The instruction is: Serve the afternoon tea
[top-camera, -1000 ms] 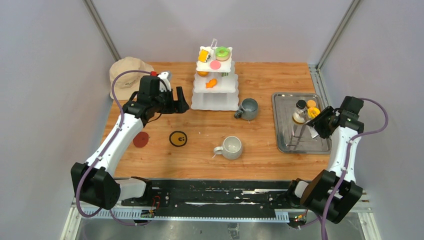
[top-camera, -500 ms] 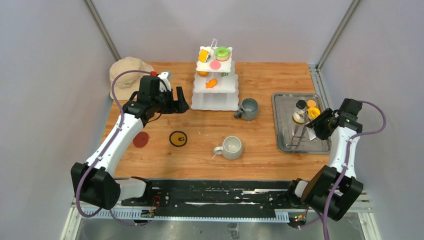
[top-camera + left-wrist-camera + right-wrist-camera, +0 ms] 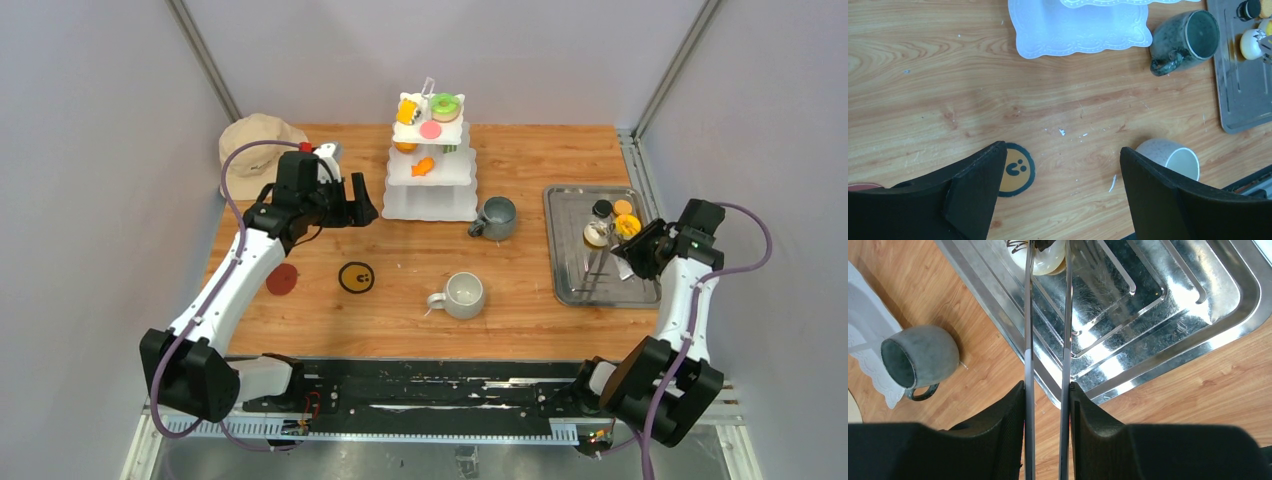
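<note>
The white three-tier stand (image 3: 430, 205) stands at the back centre with a green-pink donut (image 3: 446, 104), a yellow piece (image 3: 407, 110), a pink disc (image 3: 431, 129) and an orange piece (image 3: 424, 166) on it. A dark grey mug (image 3: 495, 217) and a pale mug (image 3: 464, 294) sit on the wood. My right gripper (image 3: 1048, 390) is shut on metal tongs (image 3: 1028, 340). The tong tips straddle a white chocolate-drizzled pastry (image 3: 1045, 260) in the steel tray (image 3: 1148, 300). My left gripper (image 3: 1063, 165) hangs open above bare table, holding nothing.
A beige hat (image 3: 255, 145) lies at the back left. A yellow smiley sticker (image 3: 1015, 170) and a red disc (image 3: 282, 279) mark the wood near the left arm. More small pastries (image 3: 627, 224) sit in the tray's far end (image 3: 600, 290).
The right gripper has squeezed the tongs narrower, and the right arm has shifted slightly. The left arm has not moved.
</note>
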Tool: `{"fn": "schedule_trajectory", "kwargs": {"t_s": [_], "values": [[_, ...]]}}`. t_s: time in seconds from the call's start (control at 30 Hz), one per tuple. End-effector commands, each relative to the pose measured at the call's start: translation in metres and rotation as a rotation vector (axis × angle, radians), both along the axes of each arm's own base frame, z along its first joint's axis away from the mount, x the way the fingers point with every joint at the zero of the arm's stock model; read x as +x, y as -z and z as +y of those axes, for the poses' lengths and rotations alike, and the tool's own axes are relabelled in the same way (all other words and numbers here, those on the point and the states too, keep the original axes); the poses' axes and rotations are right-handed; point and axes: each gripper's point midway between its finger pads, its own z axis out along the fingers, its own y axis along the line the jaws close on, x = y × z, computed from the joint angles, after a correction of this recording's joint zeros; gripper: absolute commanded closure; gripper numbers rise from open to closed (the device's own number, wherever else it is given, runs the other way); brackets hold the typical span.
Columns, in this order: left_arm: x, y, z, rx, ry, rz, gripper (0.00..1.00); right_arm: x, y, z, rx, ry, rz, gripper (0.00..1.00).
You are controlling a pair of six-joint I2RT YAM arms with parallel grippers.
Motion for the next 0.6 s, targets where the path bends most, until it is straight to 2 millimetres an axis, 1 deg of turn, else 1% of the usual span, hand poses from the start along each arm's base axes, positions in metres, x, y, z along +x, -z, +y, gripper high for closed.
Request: {"fn": "schedule_trajectory", "kwargs": {"t_s": [0.0, 0.07, 0.23, 0.33, 0.4, 0.57], "values": [[-0.003, -0.006, -0.001, -0.006, 0.005, -0.031, 0.12, 0.001, -0.011, -0.004, -0.019, 0.011, -0.048, 0.99], [-0.003, -0.007, -0.001, -0.007, 0.003, -0.034, 0.12, 0.0, -0.016, -0.002, -0.02, 0.007, -0.057, 0.99], [-0.003, -0.008, 0.0, -0.003, -0.001, -0.037, 0.12, -0.001, -0.04, -0.002, -0.054, 0.004, -0.108, 1.0], [-0.004, -0.009, -0.001, -0.001, 0.015, -0.037, 0.12, -0.001, -0.057, 0.003, -0.05, -0.009, -0.148, 0.99], [-0.004, -0.01, 0.0, 0.006, 0.013, -0.037, 0.12, 0.002, -0.071, 0.012, -0.028, -0.043, -0.198, 1.0], [-0.001, -0.01, 0.009, 0.053, -0.015, -0.042, 0.11, 0.016, -0.111, 0.049, 0.016, -0.221, -0.329, 0.99]]}}
